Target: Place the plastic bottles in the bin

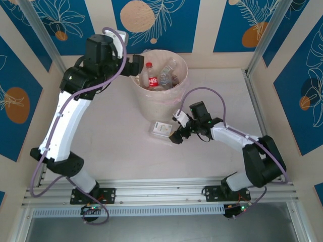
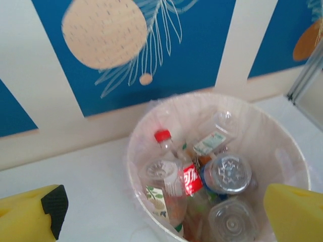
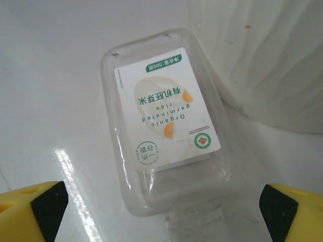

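- Top external view showed the bin [image 1: 156, 103] in the upper middle of the frame, with several plastic bottles [image 1: 164, 79] heaped inside it, a red-capped bottle [image 1: 149, 70] among them.
- The left gripper [image 1: 137, 64] hung at the bin's upper-left rim, jaws spread wide with nothing between them. It was probably placed there so that anything let go would drop inside.
- One clear plastic box with a white label [image 1: 161, 129] lay flat on the table [image 1: 126, 146] just below the bin. Whether it touched the wall I could not tell.
- The right gripper [image 1: 175, 127] sat just right of that box, jaws wide and empty, lined up to straddle it, as I judged.
- Right wrist view cut its yellow fingers [image 3: 30, 212] off at the bottom corners, and the box's label was upside down.
- Bottles low in the heap were hidden under the upper ones, so no count was possible.
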Motion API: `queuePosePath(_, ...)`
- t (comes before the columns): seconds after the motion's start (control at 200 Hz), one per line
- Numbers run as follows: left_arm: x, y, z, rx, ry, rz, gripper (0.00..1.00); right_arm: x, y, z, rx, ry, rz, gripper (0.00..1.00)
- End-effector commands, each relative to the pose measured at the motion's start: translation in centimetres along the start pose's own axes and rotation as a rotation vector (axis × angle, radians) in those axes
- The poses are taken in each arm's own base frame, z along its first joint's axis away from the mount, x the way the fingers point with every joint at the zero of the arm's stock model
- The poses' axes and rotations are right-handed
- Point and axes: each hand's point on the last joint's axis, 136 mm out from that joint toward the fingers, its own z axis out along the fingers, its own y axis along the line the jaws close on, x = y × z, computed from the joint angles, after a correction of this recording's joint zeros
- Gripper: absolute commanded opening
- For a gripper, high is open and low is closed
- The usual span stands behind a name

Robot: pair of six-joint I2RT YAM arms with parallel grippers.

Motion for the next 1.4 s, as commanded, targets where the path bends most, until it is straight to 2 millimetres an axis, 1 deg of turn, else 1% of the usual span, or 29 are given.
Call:
queuePosePath(0.0, -0.8, 1.0, -0.4, -0.037, -0.082, -0.045, 1.0, -0.9, -0.1, 1.1, -0.015, 0.015, -0.112, 1.0)
queuePosePath(0.095, 0.7, 0.9, -0.4, -0.021, -0.118, -0.088, 1.0, -0.7, -0.3, 2.3, -0.033, 0.058, -0.132, 1.0)
queuePosePath(0.18, 2.6, 1.3, -0.3, -0.032, -0.109, -0.129, 1.0, -0.3, -0.6, 3.5, -0.032, 0.119, -0.149, 1.0)
queuePosePath(0.235, 3.8, 1.6, -0.3, -0.042, -0.098, -0.156, 1.0, 0.1, -0.4, 4.2, -0.046, 0.151, -0.159, 1.0)
queuePosePath(0.325, 6.1, 2.1, -0.3, -0.054, -0.084, -0.196, 1.0, 0.3, 0.4, 4.9, -0.09, 0.161, -0.171, 1.0)
queuePosePath(0.555, 10.6, 4.7, -1.3, -0.141, -0.079, -0.288, 1.0, 1.9, 1.0, 6.6, -0.092, 0.259, -0.219, 0.99)
queuePosePath(0.63, 11.8, 5.6, -1.5, -0.17, -0.075, -0.311, 1.0, 2.3, 1.3, 6.9, -0.081, 0.278, -0.245, 0.99)
queuePosePath(0.765, 13.8, 7.0, -1.9, -0.213, -0.073, -0.361, 1.0, 2.9, 1.0, 7.0, -0.018, 0.296, -0.294, 0.97)
queuePosePath(0.895, 14.9, 8.0, -1.9, -0.23, -0.087, -0.411, 1.0, 3.8, 0.9, 7.3, 0.026, 0.314, -0.344, 0.95)
queuePosePath(1.015, 15.7, 8.5, -1.6, -0.228, -0.085, -0.433, 1.0, 4.3, 1.0, 7.4, 0.028, 0.315, -0.331, 0.92)
queuePosePath(1.15, 16.3, 8.8, -1.0, -0.216, -0.069, -0.45, 1.0, 4.1, 0.7, 7.1, 0.053, 0.305, -0.322, 0.87)
queuePosePath(1.265, 16.6, 8.9, -0.6, -0.202, -0.062, -0.47, 1.0, 3.4, 1.0, 6.9, 0.044, 0.277, -0.313, 0.83)
queuePosePath(1.305, 16.7, 9.0, -0.5, -0.199, -0.061, -0.475, 1.0, 3.1, 1.1, 6.8, 0.043, 0.267, -0.311, 0.79)
queuePosePath(1.395, 17.2, 9.1, -0.3, -0.196, -0.051, -0.486, 1.0, 2.6, 1.5, 6.3, 0.028, 0.246, -0.313, 0.63)
